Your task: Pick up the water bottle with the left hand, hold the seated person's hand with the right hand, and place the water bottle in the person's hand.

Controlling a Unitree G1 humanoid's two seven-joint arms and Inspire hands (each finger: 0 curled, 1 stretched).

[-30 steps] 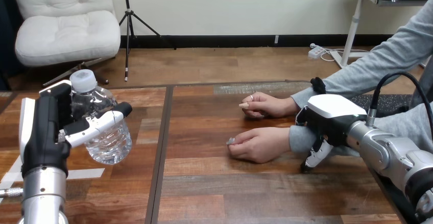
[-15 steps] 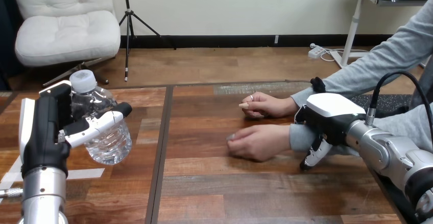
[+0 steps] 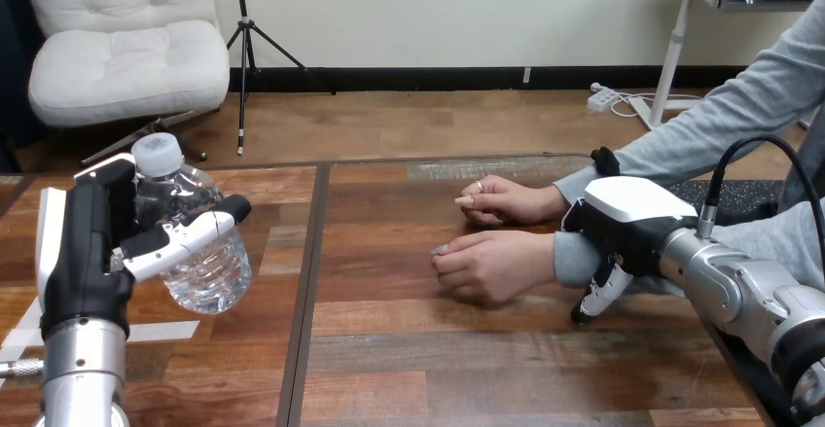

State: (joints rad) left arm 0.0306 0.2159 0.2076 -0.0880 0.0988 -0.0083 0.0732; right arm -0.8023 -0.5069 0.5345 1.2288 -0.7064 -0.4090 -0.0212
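The person's nearer hand [image 3: 491, 266] has risen slightly above the tabletop [image 3: 409, 349], with the robot's right hand [image 3: 623, 228] curled over its wrist [image 3: 569, 257]. The left hand [image 3: 89, 242] clamps the water bottle [image 3: 209, 276], held up at left.

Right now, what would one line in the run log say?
left hand: holding water bottle, raised | right hand: over person's nearer wrist, grip unclear | handover: not yet done

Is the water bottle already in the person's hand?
No, the water bottle is gripped in the robot's left hand at the view's left, well apart from the person's hands.
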